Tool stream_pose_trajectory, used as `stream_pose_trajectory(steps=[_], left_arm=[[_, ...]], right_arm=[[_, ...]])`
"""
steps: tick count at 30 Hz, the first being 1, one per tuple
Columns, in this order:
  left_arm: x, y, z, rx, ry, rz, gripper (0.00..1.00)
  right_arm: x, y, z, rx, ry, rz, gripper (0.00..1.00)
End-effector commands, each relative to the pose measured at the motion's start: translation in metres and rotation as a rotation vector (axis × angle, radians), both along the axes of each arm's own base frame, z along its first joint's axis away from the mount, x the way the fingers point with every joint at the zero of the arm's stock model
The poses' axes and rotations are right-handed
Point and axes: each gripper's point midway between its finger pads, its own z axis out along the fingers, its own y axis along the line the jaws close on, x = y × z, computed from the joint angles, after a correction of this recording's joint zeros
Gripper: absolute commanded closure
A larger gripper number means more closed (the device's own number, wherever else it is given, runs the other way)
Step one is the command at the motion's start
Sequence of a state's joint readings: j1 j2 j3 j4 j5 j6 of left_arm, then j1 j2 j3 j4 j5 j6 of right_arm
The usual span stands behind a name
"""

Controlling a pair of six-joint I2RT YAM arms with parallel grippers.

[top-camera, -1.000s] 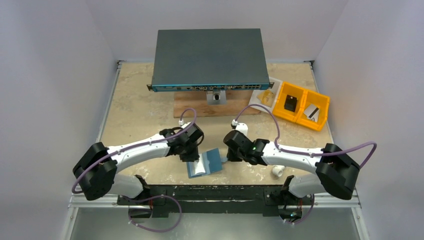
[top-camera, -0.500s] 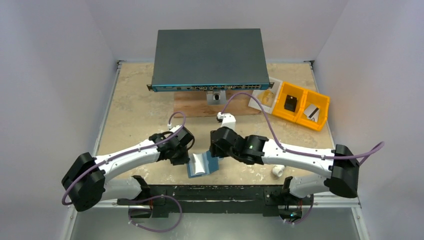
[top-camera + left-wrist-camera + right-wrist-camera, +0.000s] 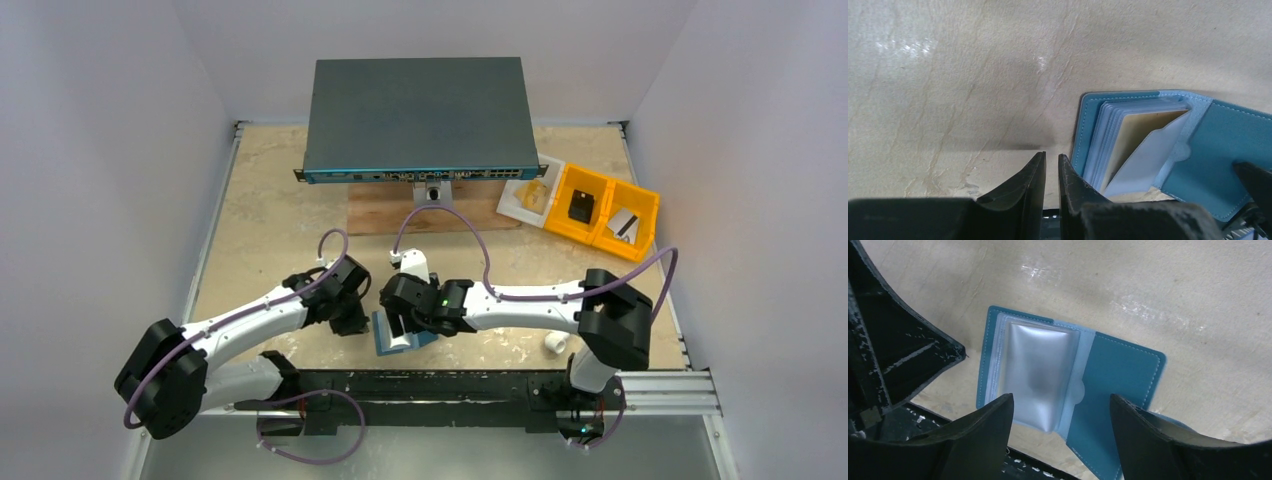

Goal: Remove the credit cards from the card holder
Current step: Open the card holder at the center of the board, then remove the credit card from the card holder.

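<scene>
The card holder (image 3: 389, 342) lies open on the table near the front edge, blue with pale clear sleeves inside (image 3: 1038, 367). In the left wrist view a cream credit card (image 3: 1140, 131) shows between the fanned sleeves of the card holder (image 3: 1228, 145). My right gripper (image 3: 1060, 397) hangs open just above the card holder (image 3: 1118, 375), one finger over the sleeves and one over the right flap, with nothing between them. My left gripper (image 3: 1051, 156) is shut to a thin slit and empty, its right finger against the holder's left edge. From above, the right gripper (image 3: 402, 318) hides most of the holder, and the left gripper (image 3: 353, 322) is beside it.
A large dark grey box (image 3: 415, 110) stands on a wooden board (image 3: 385, 218) at the back. Yellow bins (image 3: 600, 212) with small parts sit at the back right. A small white piece (image 3: 555, 343) lies by the right arm. The black front rail (image 3: 430, 385) runs just in front of the holder.
My right gripper has opened wide and moved left over the card holder. My left gripper has slid left off the holder and narrowed its jaws.
</scene>
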State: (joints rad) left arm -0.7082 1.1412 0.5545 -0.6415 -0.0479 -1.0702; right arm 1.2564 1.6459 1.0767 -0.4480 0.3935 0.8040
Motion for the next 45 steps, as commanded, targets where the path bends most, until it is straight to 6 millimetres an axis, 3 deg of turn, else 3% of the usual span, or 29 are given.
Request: stream_pose_trajectory(steps=[1, 16, 23, 28, 37, 42, 45], left_arm=[[0.002, -0.015, 0.004, -0.103, 0.004, 0.021, 0.86], [0.004, -0.02, -0.001, -0.142, 0.028, 0.024, 0.88], [0.004, -0.022, -0.003, -0.141, 0.037, 0.015, 0.89], [0.006, -0.024, -0.002, -0.145, 0.038, 0.005, 0.89], [0.014, -0.025, 0.024, -0.137, -0.033, -0.044, 0.9], [0.019, -0.039, 0.049, -0.148, -0.091, -0.104, 0.9], [0.022, -0.05, 0.049, -0.15, -0.089, -0.125, 0.9]], right_arm=[[0.002, 0.022, 0.009, 0.076, -0.011, 0.029, 0.3], [-0.01, 0.027, -0.036, 0.042, 0.073, 0.044, 0.28], [-0.016, 0.012, -0.047, 0.046, 0.094, 0.014, 0.6], [-0.016, 0.011, -0.043, 0.087, 0.097, 0.015, 0.72], [-0.013, 0.013, -0.039, 0.222, 0.156, 0.021, 0.9], [-0.015, 0.012, -0.043, 0.28, 0.216, 0.016, 0.95], [-0.012, 0.014, -0.042, 0.33, 0.233, 0.008, 0.96]])
